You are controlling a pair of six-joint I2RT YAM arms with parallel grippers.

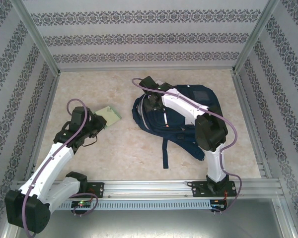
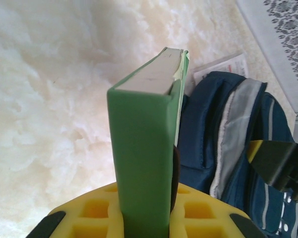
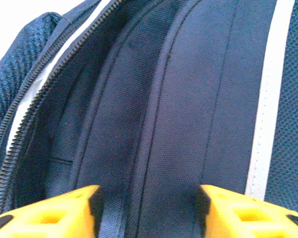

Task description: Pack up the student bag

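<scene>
L pincer (image 2: 145, 218) is pressed tight on a green hardback book (image 2: 141, 148). It clamps across both covers w/ the spine facing the wrist cam, so the far end points toward the student bag (image 1: 191, 94). The bag lies flat on the worktop (image 1: 114, 148), centre-right, straps trailing toward the arm bases. From overhead the book is near the bag's left end but apart from it. R pincer (image 3: 149, 213) is at that same end by the zipper, pads apart w/ navy fabric between. Can't tell if they bite it or just hover; prob. there to hold the mouth open for the book. A white printed sheet (image 2: 221, 67) pokes out behind the bag. Book not yet inside.
</scene>
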